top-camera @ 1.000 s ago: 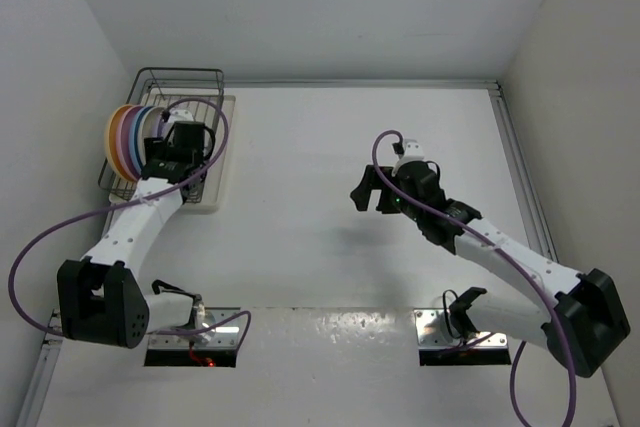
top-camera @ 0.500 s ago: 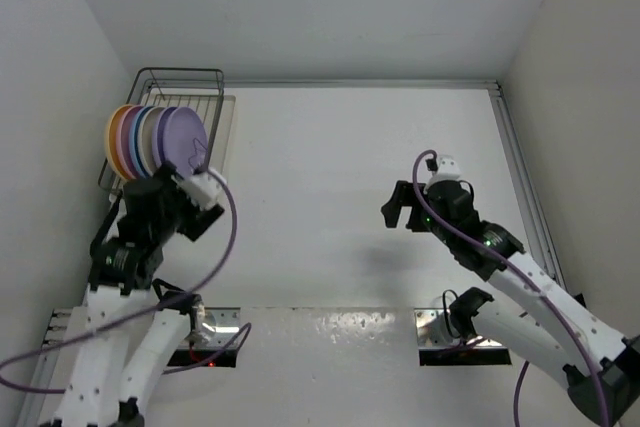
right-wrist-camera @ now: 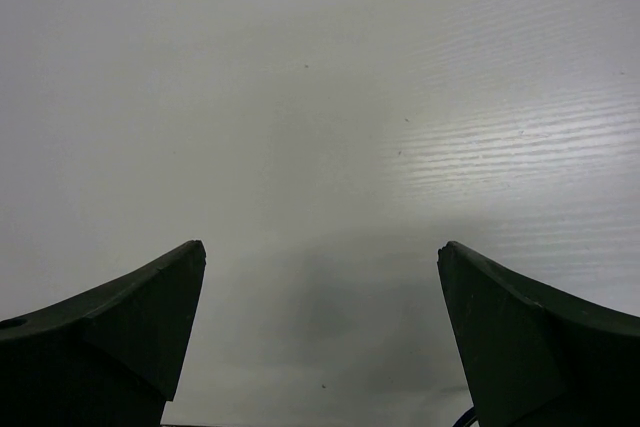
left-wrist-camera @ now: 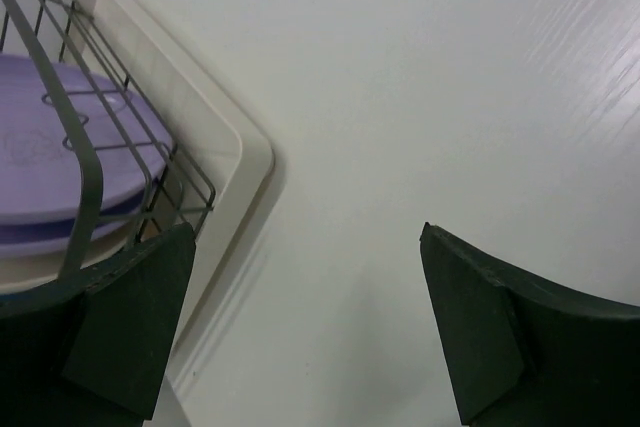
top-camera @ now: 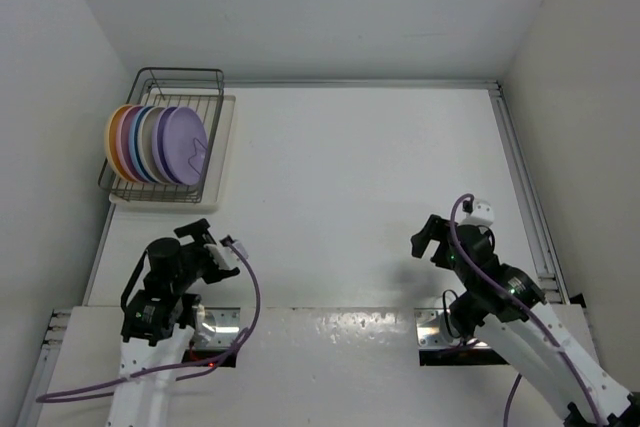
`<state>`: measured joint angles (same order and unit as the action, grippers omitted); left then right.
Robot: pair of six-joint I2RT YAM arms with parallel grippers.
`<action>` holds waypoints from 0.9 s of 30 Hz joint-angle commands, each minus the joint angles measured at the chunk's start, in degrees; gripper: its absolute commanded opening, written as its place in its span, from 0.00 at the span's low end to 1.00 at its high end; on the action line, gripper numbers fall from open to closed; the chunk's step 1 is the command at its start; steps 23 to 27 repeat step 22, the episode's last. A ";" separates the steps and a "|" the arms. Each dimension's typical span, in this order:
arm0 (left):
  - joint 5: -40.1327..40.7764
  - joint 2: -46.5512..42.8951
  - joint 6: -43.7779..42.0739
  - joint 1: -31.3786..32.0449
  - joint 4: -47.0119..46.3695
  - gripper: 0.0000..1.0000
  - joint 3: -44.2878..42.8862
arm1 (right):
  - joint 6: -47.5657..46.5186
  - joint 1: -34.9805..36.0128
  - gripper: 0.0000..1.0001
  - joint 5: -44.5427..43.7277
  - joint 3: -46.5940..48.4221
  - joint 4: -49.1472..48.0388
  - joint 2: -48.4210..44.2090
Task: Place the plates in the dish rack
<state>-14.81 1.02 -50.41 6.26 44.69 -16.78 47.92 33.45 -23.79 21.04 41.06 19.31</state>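
Six plates (top-camera: 160, 143) stand on edge in the dish rack (top-camera: 181, 71) | my left claw (left-wrist-camera: 307, 232) and right claw (right-wrist-camera: 322, 247) gape empty | I judge loading done: park both over the bench (top-camera: 350, 167), clear of the rack.

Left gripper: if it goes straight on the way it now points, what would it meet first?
Probably the bare table, just beside the rack; depth is unclear.

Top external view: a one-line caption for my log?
Six plates stand in the rack, far left; left fingers and right fingers open and empty.
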 commanded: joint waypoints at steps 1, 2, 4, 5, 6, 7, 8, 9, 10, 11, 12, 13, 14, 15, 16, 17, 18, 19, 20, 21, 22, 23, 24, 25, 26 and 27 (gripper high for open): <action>-7.34 0.91 3.03 -0.37 -4.61 1.00 -0.71 | 1.39 -0.23 1.00 -3.45 -0.91 1.12 -1.82; -6.82 3.09 3.04 -0.37 -4.61 1.00 -0.72 | 1.82 -0.23 1.00 -3.72 -1.08 1.04 -2.34; -6.29 6.00 3.04 -0.37 -5.13 1.00 -0.72 | 1.30 -0.32 1.00 -3.28 -1.00 0.52 -2.17; -5.59 7.67 3.04 -0.37 -5.14 1.00 -0.72 | 1.12 -0.14 1.00 -3.19 -0.91 0.43 -1.82; -5.58 10.99 3.04 -0.37 -5.14 1.00 -1.32 | 1.30 -0.14 1.00 -3.45 -0.91 0.69 -1.56; -5.06 12.68 3.04 -0.37 -5.14 1.00 -1.33 | 1.38 -0.32 1.00 -3.54 -0.82 0.43 -0.77; -5.06 14.09 3.04 -0.37 -5.74 1.00 -1.85 | 1.39 -0.32 1.00 -3.37 -0.74 0.43 -0.50; -5.06 15.23 3.04 -0.37 -5.75 1.00 -1.86 | 1.56 -0.23 1.00 -3.37 -0.65 0.69 -0.15; -5.06 16.55 3.04 -0.37 -5.75 1.00 -1.86 | 1.82 -0.14 1.00 -3.54 -0.65 0.86 0.89; -5.06 16.56 3.04 -0.37 -5.75 1.00 -1.86 | 1.82 -0.14 1.00 -3.54 -0.30 0.78 1.25; -5.06 16.56 3.04 -0.37 -5.75 1.00 -1.86 | 1.91 -0.23 1.00 -3.63 -0.12 0.95 1.69; -5.06 16.56 3.04 -0.37 -5.75 1.00 -1.86 | 1.83 -0.23 1.00 -3.63 -0.03 1.04 2.04; -5.06 16.56 3.04 -0.37 -5.75 1.00 -1.86 | 1.91 -0.32 1.00 -3.72 0.23 1.30 2.66; -5.06 16.56 3.04 -0.37 -5.75 1.00 -1.86 | 2.00 -0.23 1.00 -3.72 0.32 1.39 2.75; -5.06 16.56 3.04 -0.37 -5.75 1.00 -1.86 | 2.09 -0.23 1.00 -3.89 0.41 1.65 2.92; -5.06 16.56 3.04 -0.37 -5.75 1.00 -1.86 | 2.00 -0.23 1.00 -3.98 0.50 1.66 2.84; -5.06 16.56 3.04 -0.37 -5.75 1.00 -1.86 | 2.26 -0.23 1.00 -4.07 0.50 1.57 2.84; -5.06 16.04 3.04 -0.37 -5.75 1.00 -1.86 | 2.44 -0.23 1.00 -4.16 0.50 1.48 2.84; -5.06 16.03 3.04 -0.37 -5.75 1.00 -1.86 | 2.79 -0.23 1.00 -4.24 0.41 1.57 2.58; -5.06 16.03 3.04 -0.37 -5.75 1.00 -1.86 | 2.88 -0.14 1.00 -4.25 0.32 1.48 2.57; -5.06 16.03 3.04 -0.37 -5.75 1.00 -1.86 | 2.88 -0.32 1.00 -4.77 0.49 1.39 2.40; -5.06 16.03 3.04 -0.37 -5.75 1.00 -1.86 | 2.88 -0.32 1.00 -4.77 0.49 1.39 2.40; -5.06 16.03 3.04 -0.37 -5.75 1.00 -1.86 | 2.88 -0.32 1.00 -4.77 0.49 1.39 2.40; -5.06 16.03 3.04 -0.37 -5.75 1.00 -1.86 | 2.88 -0.32 1.00 -4.77 0.49 1.39 2.40; -5.06 16.03 3.04 -0.37 -5.75 1.00 -1.86 | 2.88 -0.32 1.00 -4.77 0.49 1.39 2.40; -5.06 16.03 3.04 -0.37 -5.75 1.00 -1.86 | 2.88 -0.32 1.00 -4.77 0.49 1.39 2.40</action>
